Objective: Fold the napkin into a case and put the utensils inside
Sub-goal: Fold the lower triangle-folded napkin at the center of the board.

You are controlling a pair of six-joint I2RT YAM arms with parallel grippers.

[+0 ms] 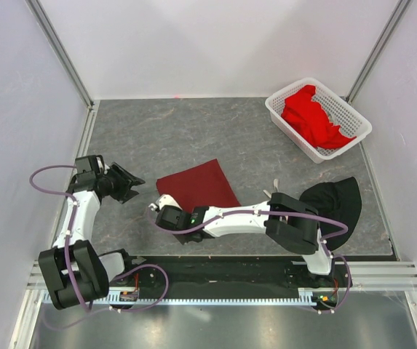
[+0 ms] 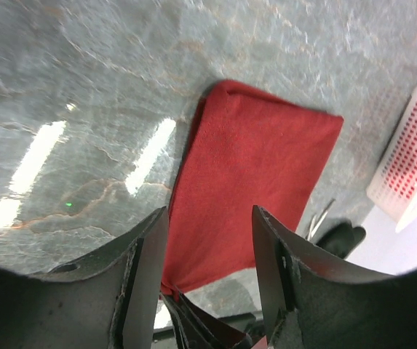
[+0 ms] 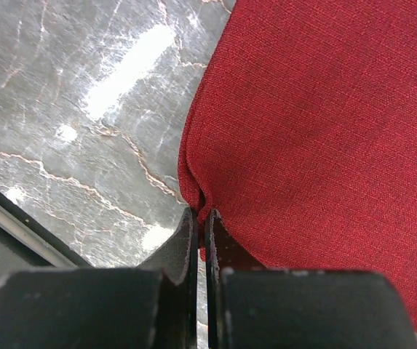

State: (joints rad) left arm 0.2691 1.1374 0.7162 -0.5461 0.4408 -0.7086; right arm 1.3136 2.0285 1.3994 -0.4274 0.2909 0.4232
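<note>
The dark maroon napkin (image 1: pixel 197 185) lies flat on the grey table, folded to a rough rectangle. It also shows in the left wrist view (image 2: pixel 255 167) and the right wrist view (image 3: pixel 324 123). My right gripper (image 1: pixel 167 209) is shut on the napkin's near-left corner (image 3: pixel 202 212), pinching a small fold of cloth. My left gripper (image 1: pixel 137 185) is open and empty, just left of the napkin and pointing at it (image 2: pixel 209 240). Thin silver utensils (image 1: pixel 272 191) peek out beside the right arm, mostly hidden; a sliver shows in the left wrist view (image 2: pixel 323 217).
A white lattice basket (image 1: pixel 290 125) with bright red cloths stands at the back right. A black cloth-like object (image 1: pixel 335 200) lies at the right near the right arm. White walls close the table on three sides.
</note>
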